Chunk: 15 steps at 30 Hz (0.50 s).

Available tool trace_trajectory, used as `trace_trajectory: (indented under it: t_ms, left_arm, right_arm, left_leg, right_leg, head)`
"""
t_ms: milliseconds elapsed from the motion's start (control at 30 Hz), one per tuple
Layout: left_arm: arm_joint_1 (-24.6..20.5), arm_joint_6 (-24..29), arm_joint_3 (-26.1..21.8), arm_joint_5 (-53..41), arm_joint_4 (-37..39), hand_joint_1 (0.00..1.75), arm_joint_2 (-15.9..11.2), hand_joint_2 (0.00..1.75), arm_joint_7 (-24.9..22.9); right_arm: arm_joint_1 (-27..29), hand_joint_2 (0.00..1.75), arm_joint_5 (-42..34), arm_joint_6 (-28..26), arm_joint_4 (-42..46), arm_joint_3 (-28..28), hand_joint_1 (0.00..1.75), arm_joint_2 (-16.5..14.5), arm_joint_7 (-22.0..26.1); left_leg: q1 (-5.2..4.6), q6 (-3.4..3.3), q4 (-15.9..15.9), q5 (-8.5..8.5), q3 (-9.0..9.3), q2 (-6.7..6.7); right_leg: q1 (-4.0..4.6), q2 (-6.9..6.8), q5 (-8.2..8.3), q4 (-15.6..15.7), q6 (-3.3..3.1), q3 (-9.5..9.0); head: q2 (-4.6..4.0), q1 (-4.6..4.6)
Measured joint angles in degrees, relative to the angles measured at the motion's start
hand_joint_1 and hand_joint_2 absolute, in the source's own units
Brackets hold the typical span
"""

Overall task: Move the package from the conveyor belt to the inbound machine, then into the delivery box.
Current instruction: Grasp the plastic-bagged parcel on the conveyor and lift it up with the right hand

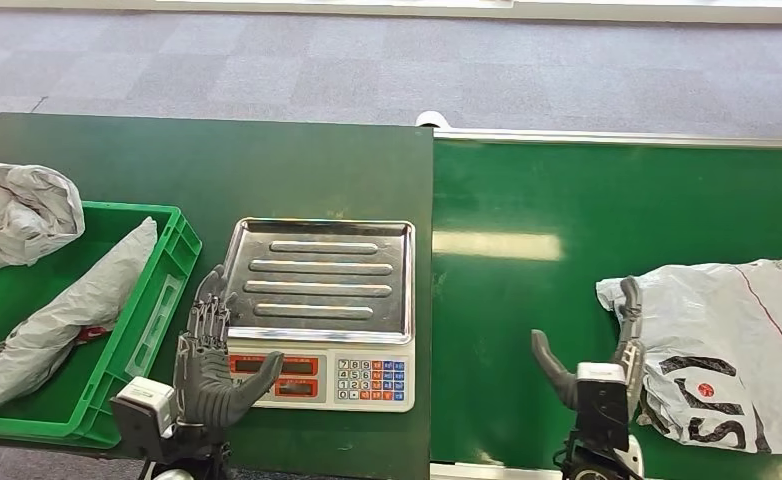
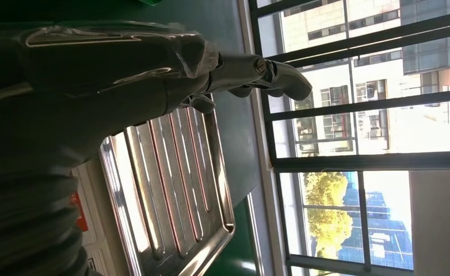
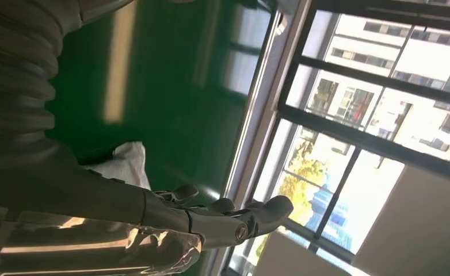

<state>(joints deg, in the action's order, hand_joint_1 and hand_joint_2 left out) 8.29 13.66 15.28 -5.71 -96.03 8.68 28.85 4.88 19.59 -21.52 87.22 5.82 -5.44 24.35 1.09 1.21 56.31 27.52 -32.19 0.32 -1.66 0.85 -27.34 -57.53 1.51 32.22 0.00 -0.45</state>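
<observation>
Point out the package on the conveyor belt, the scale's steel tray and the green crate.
package (image 1: 742, 345): head view, middle of the grey bag.
steel tray (image 1: 319, 280): head view, centre of its ribbed surface.
green crate (image 1: 179, 250): head view, its right rim.

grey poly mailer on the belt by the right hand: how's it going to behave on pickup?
Probably floppy: the grey package lies crumpled and creased on the conveyor belt, so it should sag around whatever the right hand grips. Glossy film looks slippery. Likely light for its size and, lying flat, unlikely to roll.
</observation>
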Motion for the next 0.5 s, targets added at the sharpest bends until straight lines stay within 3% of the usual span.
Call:
trace_trajectory:
  t_ms: [367,500]
  left_arm:
    - [2.23,0.20,0.80,0.82,-0.95,0.00,-0.32,1.75,1.53]
    - [1.97,-0.48,1.17,1.86,-0.91,0.00,-0.55,1.75,1.83]
  right_arm:
    - [2.26,1.75,2.33,0.47,5.48,-14.15,0.00,0.44,1.99]
    - [0.19,1.75,7.00,0.30,5.23,-16.46,0.00,1.35,-0.80]
  left_leg:
    - [0.01,0.01,0.00,0.01,0.02,0.02]
    - [0.00,-0.02,0.00,-0.01,0.07,0.03]
  right_leg:
    - [0.01,0.00,0.00,0.00,0.00,-0.04]
    - [0.00,0.00,0.01,0.00,0.00,-0.08]
  head:
    - [0.00,-0.01]
    - [0.00,-0.02]
